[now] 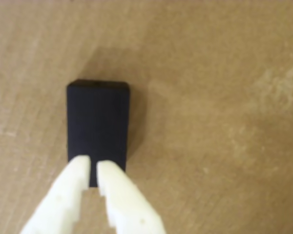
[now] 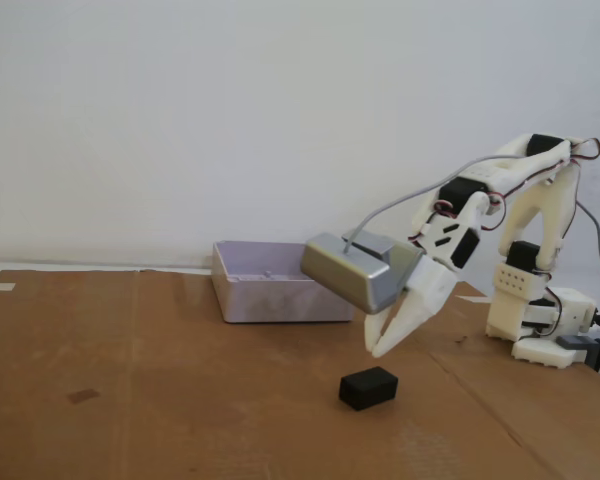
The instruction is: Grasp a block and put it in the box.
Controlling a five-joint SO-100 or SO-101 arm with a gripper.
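Observation:
A black rectangular block point(image 1: 97, 122) lies on the brown cardboard surface; in the fixed view the block point(image 2: 368, 388) sits in front of the box. My white gripper point(image 1: 94, 168) hovers just above the block's near end with its two fingers almost together and nothing between them. In the fixed view the gripper point(image 2: 378, 347) points down, a little above the block and apart from it. The pale lilac open box point(image 2: 280, 290) stands behind and to the left of the block.
The arm's white base point(image 2: 540, 320) stands at the right of the cardboard sheet point(image 2: 130, 400). A grey wrist camera housing point(image 2: 352, 272) rides on the arm near the box's right end. A white wall is behind.

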